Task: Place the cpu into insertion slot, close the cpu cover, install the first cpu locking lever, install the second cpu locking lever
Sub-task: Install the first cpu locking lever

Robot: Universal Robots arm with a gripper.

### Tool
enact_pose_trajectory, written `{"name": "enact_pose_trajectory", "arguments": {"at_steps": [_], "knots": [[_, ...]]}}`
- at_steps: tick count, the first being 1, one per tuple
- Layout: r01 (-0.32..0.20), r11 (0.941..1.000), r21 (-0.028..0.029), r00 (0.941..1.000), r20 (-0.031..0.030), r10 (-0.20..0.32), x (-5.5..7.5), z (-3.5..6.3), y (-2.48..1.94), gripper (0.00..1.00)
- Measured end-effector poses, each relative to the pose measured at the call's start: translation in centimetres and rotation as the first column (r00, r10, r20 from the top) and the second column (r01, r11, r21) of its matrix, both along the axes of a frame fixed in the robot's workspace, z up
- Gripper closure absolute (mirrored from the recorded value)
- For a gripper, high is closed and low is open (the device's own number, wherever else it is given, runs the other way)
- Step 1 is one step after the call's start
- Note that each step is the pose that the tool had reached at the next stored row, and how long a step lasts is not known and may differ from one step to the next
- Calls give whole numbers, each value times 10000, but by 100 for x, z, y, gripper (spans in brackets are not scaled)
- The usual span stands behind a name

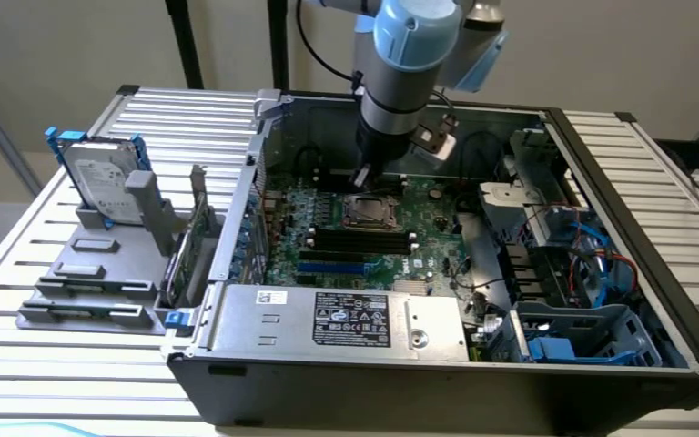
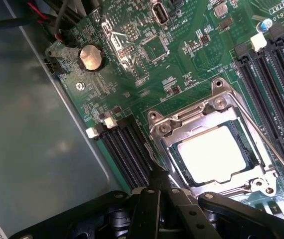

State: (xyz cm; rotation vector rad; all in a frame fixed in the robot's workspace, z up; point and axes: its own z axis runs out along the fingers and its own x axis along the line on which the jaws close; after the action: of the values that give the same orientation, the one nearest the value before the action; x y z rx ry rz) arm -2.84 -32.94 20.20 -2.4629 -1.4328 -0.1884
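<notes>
My pincer [image 2: 158, 185] hangs with its tips pressed together on nothing, just above the green circuit board [image 2: 147, 55] inside the open computer case [image 1: 641, 173] that lies on the slatted surface [image 1: 34, 237]. In the exterior view my arm [image 1: 400, 64] comes straight down into the case and the pincer [image 1: 366, 175] hovers at the far edge of the insertion slot [image 1: 368, 211].

Right ahead of my tips the cpu [image 2: 213, 153] lies pale and flat in the insertion slot [image 2: 254, 172], and the cpu cover [image 2: 192, 119] appears to be lying down around it, its window framing the chip. A thin wire locking lever [image 2: 266, 144] runs along the slot's far side from my tips; whether it is hooked under its catch I cannot tell. Close beside my tips stand the black memory slots [image 2: 127, 149], with a second bank [image 2: 276, 74] beyond the socket and a coin battery [image 2: 90, 58] further off.

The risks, as I judge them: my closed tips sit very near the socket rim, so a small sideways slip could scrape the board or knock the memory slot clips. A push on the wire lever from a poor angle could let it spring off my tips and snap back. If the chip is not fully seated, pressing the cover down could hurt the contacts beneath it.
</notes>
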Motion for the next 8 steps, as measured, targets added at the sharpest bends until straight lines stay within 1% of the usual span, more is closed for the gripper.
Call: {"name": "enact_pose_trajectory", "arguments": {"at_steps": [4,8], "knots": [[-77,10000,-4,10000,51,77,18,-28,0,89],[-133,9999,-11,9998,122,133,26,-46,-1,89]]}}
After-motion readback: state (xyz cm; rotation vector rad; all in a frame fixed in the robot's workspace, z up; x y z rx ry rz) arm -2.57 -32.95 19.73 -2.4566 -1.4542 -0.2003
